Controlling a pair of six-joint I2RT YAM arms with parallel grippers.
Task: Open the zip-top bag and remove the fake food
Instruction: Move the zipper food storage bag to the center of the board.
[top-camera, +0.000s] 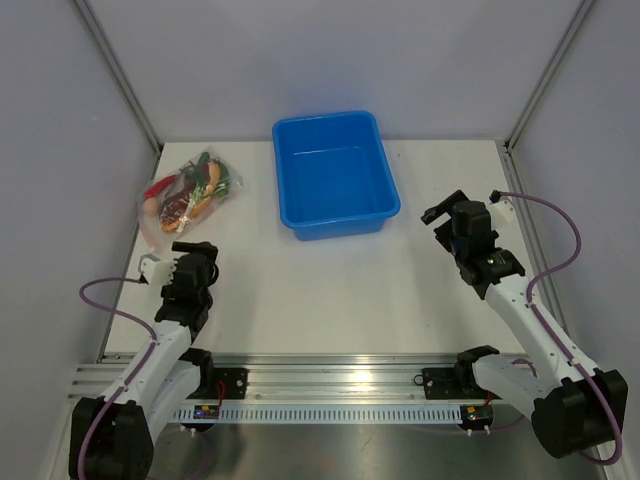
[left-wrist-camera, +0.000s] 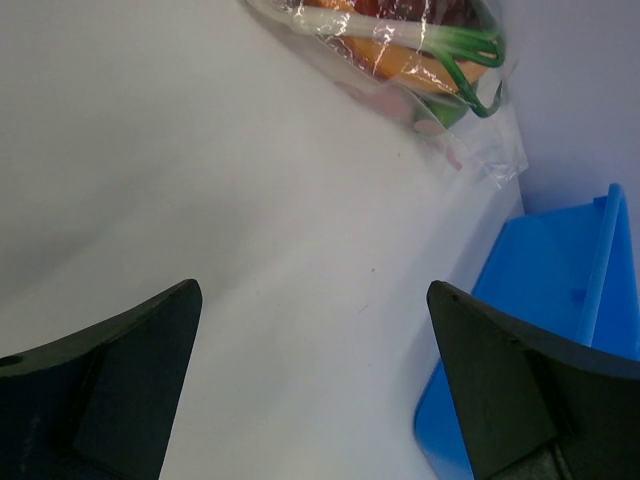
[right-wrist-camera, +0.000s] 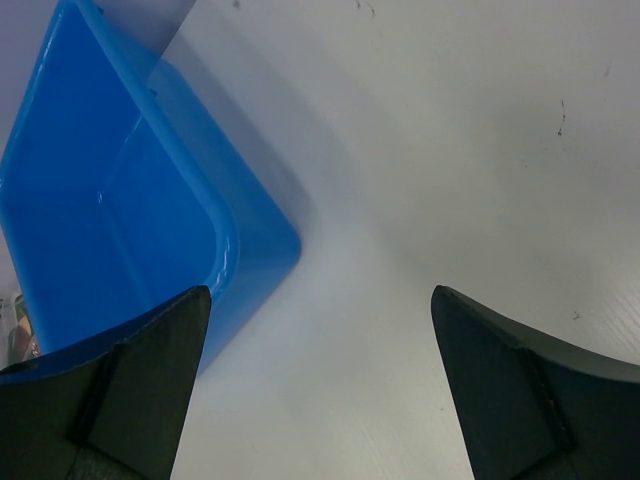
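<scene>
— Zip-top bag (top-camera: 157, 222), location?
— Far left corner of the table (top-camera: 330, 290), lying flat, left of the blue tub (top-camera: 325, 122) and apart from it.
— Contents?
— Fake food (top-camera: 200, 185): small coloured toy pieces, a green onion (left-wrist-camera: 400, 33) among them, all inside the plastic. No item outside it.
— Left gripper (left-wrist-camera: 312, 290)?
— Jaws spread wide, holding nothing, just short of the bag, not touching.
— Right gripper (right-wrist-camera: 320, 292)?
— Jaws likewise apart, nothing between them, over bare table by the tub's right side.
— Mouth of the bag?
— Too small to tell; judged unopened.
— Progress?
— Nothing done, by my reading. Remaining: grip the bag, open the zip, take out every piece.
</scene>
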